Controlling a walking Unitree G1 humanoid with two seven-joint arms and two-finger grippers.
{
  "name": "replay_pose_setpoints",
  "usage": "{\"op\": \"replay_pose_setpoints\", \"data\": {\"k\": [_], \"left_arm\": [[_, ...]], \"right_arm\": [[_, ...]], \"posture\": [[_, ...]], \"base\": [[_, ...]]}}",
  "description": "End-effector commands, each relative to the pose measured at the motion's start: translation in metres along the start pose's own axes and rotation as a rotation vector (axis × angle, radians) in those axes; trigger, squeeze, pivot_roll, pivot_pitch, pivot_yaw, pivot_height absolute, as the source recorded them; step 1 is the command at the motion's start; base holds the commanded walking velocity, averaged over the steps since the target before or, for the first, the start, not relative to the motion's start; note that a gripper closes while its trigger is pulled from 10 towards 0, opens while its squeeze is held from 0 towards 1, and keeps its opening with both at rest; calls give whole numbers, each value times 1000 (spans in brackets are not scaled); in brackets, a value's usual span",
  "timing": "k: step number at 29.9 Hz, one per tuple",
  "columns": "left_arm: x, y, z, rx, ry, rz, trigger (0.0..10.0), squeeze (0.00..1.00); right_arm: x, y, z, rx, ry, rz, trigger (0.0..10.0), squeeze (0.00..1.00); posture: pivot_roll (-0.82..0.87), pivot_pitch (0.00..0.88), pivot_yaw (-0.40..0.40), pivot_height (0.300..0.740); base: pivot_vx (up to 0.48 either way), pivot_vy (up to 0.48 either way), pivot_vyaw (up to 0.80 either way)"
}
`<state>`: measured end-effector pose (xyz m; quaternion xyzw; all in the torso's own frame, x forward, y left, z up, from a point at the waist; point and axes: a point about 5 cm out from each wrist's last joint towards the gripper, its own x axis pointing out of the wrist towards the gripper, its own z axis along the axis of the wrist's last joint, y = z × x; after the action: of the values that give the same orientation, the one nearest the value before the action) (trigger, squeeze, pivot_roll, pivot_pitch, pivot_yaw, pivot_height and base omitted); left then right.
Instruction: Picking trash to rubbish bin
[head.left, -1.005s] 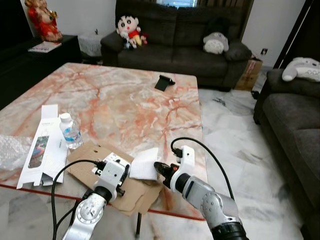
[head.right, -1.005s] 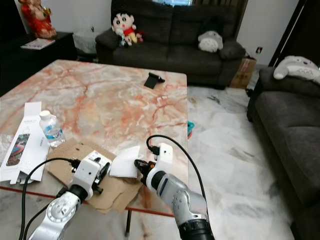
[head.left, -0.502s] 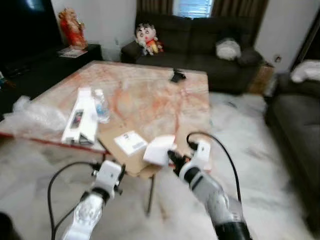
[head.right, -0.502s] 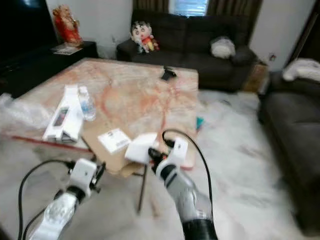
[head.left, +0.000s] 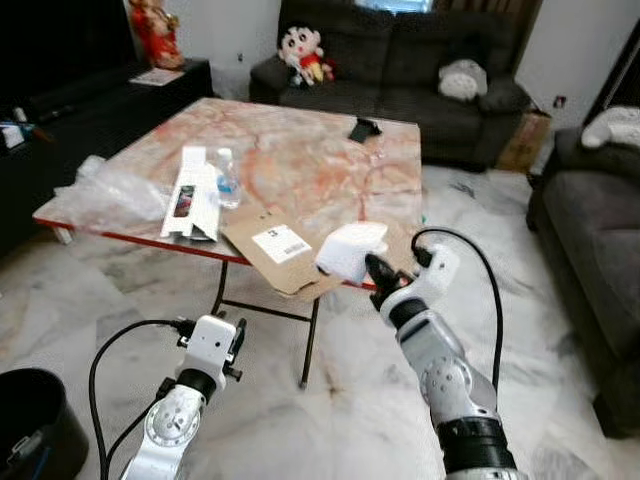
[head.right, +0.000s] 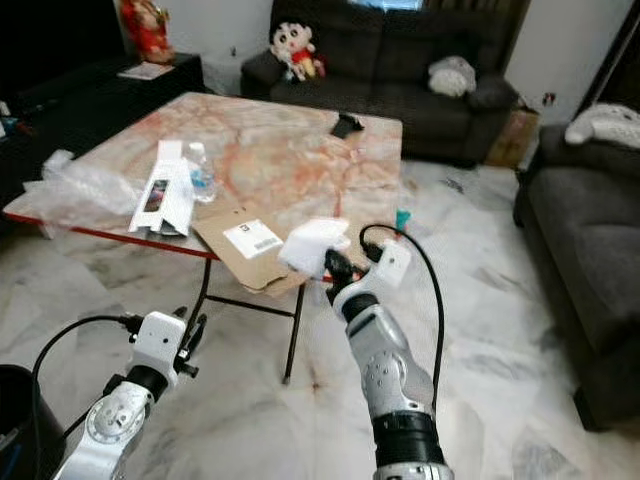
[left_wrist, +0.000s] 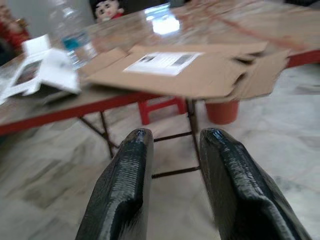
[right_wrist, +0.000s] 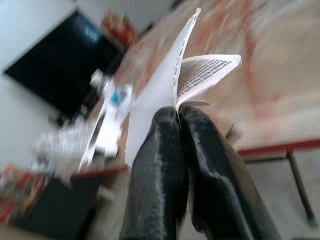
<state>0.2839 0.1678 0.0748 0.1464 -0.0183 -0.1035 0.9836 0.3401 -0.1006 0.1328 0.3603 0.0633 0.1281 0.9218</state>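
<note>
My right gripper (head.left: 374, 270) is shut on a folded white paper (head.left: 349, 249), held in the air off the near right corner of the marble table (head.left: 300, 160); the same paper (right_wrist: 172, 95) is pinched between its black fingers (right_wrist: 160, 165) in the right wrist view. My left gripper (left_wrist: 172, 137) is open and empty, at about table-top height in front of the table. A black rubbish bin (head.left: 30, 425) stands on the floor at the near left. On the table lie flattened cardboard (head.left: 285, 250), a white box (head.left: 193, 193), a water bottle (head.left: 226, 178) and crumpled clear plastic (head.left: 110, 190).
A dark sofa (head.left: 390, 80) with soft toys stands behind the table, another sofa (head.left: 590, 230) at the right. A small black object (head.left: 362, 129) lies at the table's far edge. A red stool (left_wrist: 165, 107) stands under the table. Marble floor lies open in front.
The view has pulled back from the table and turned, so the bin now shows at the near left. My right gripper still holds the white paper, now off the table's corner.
</note>
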Motion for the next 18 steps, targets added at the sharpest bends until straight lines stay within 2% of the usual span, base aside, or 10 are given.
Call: {"op": "replay_pose_setpoints", "data": {"k": [1, 2, 3, 4, 6, 10, 13, 14, 17, 18], "left_arm": [[2, -4, -1, -6, 9, -13, 10000, 0], [2, -4, -3, -7, 17, -14, 10000, 0], [2, -4, -5, -7, 21, -14, 10000, 0], [1, -3, -8, -8, 36, -14, 10000, 0], [0, -3, -10, -11, 45, -9, 10000, 0], [-5, -1, -20, -8, 79, -4, 10000, 0], [-10, -1, -32, -14, 124, 0, 10000, 0], [-10, -1, -32, -14, 124, 0, 10000, 0], [-14, -1, -40, -22, 160, 5, 10000, 0], [-18, -1, -50, -36, 205, 14, 10000, 0]], "right_arm": [[-2, -7, 2, -18, -19, -27, 0, 0], [-3, -12, 2, -31, -24, -51, 10000, 0], [-4, -15, 2, -39, -28, -69, 10000, 0], [-7, -25, 2, -136, -42, -117, 10000, 0], [-11, -34, 2, -166, -56, -157, 10000, 0], [-27, -69, 3, -268, -104, -341, 10000, 0], [-49, -107, 0, -301, -110, -538, 10000, 0], [-49, -107, 0, -301, -110, -538, 10000, 0], [-62, -126, -8, -383, -61, -618, 10000, 0], [-73, -139, -21, -440, 13, -650, 10000, 0]], "posture": [[162, 0, -72, 740], [162, 0, -72, 740], [162, 0, -72, 740], [162, 0, -72, 740], [162, 0, -72, 740], [159, 0, -72, 740], [159, 0, -72, 740], [159, 0, -72, 740], [159, 0, -72, 740], [150, 0, -68, 740]], "base": [[0, 0, 0], [0, 0, 0], [0, 0, 0], [0, 0, 0], [0, 0, 0], [0, 0, 0], [0, 0, 0], [0, 0, 0], [0, 0, 0], [0, 0, 0]]}}
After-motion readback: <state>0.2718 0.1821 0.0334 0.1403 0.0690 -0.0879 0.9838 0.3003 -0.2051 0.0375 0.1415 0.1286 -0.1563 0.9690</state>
